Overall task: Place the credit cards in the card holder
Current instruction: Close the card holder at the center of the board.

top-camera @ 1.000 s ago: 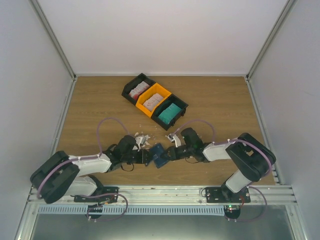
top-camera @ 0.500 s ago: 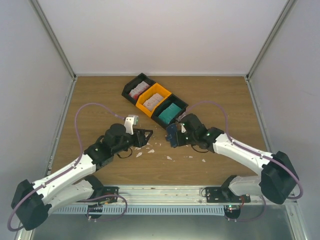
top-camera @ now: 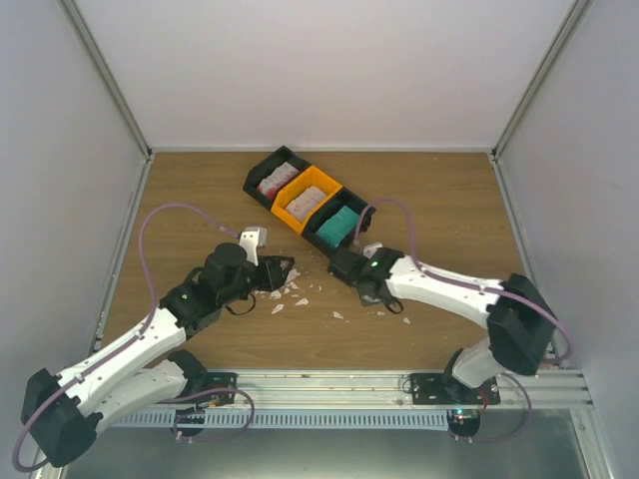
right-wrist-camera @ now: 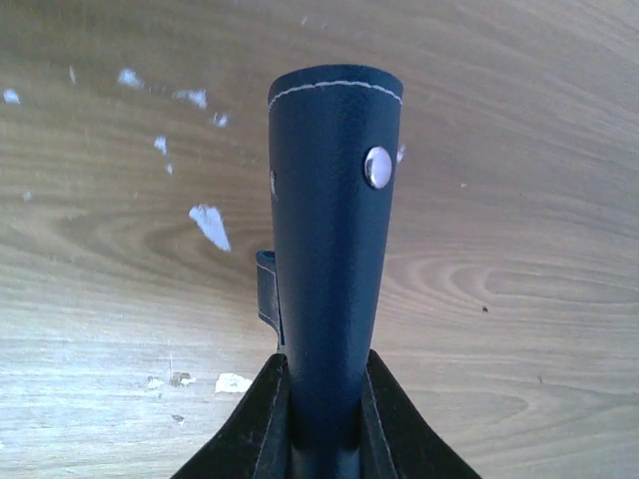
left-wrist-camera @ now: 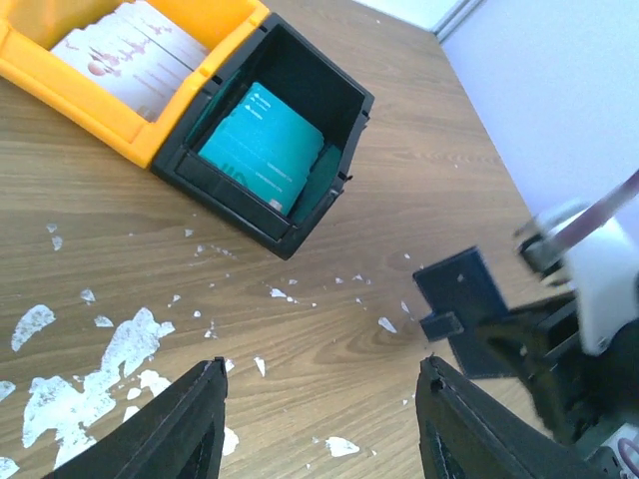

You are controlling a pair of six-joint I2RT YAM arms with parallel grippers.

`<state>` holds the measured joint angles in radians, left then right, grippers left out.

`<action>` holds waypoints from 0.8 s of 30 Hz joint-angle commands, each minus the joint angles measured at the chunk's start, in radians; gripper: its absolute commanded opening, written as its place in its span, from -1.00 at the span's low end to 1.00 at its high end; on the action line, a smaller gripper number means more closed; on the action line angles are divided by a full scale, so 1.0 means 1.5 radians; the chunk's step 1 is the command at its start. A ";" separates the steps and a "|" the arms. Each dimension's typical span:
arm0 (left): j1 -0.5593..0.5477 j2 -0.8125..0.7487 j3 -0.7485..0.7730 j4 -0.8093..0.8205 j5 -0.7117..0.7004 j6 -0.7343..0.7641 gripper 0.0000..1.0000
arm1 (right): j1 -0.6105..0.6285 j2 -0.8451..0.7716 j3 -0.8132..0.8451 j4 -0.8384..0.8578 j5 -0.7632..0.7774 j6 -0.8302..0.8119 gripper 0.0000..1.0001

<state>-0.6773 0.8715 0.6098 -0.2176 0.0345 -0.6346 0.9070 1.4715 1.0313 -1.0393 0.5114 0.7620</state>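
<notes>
Wood table (top-camera: 200,200) strewn with scraps (left-wrist-camera: 130,339), white walls (top-camera: 319,70); right gripper (right-wrist-camera: 324,364) clamps holder (right-wrist-camera: 334,200), carried farther; left gripper (left-wrist-camera: 321,367), newly spread, empty.

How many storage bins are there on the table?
3, side by side in a diagonal row at the far middle of the table: the left black bin, then the orange bin, then the right black bin. None seems hidden.

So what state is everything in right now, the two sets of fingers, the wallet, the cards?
Left fingers: open, empty.
Right fingers: shut on the card holder.
Card holder: folded, held edge-on.
Teal cards: stacked in the black bin.
White cards: stacked in the orange bin.
White scraps: scattered on the table.
</notes>
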 commanded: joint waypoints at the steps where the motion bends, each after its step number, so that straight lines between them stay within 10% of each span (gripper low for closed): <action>1: 0.012 -0.016 0.036 -0.012 -0.017 0.012 0.07 | 0.068 0.095 0.038 -0.061 0.066 0.081 -0.94; 11: 0.041 -0.056 0.016 -0.053 -0.058 -0.007 0.02 | 0.182 0.258 0.134 0.097 -0.095 0.025 -0.60; 16: 0.054 -0.051 0.025 -0.075 -0.055 0.001 0.02 | 0.184 0.252 0.110 0.226 -0.176 -0.019 -0.14; 24: 0.064 -0.033 0.004 -0.066 -0.025 -0.006 0.08 | 0.155 0.128 0.046 0.366 -0.245 -0.053 0.02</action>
<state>-0.5930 0.8116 0.6392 -0.3347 -0.0227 -0.6388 1.1625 1.7943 1.1454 -0.6384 0.2043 0.7113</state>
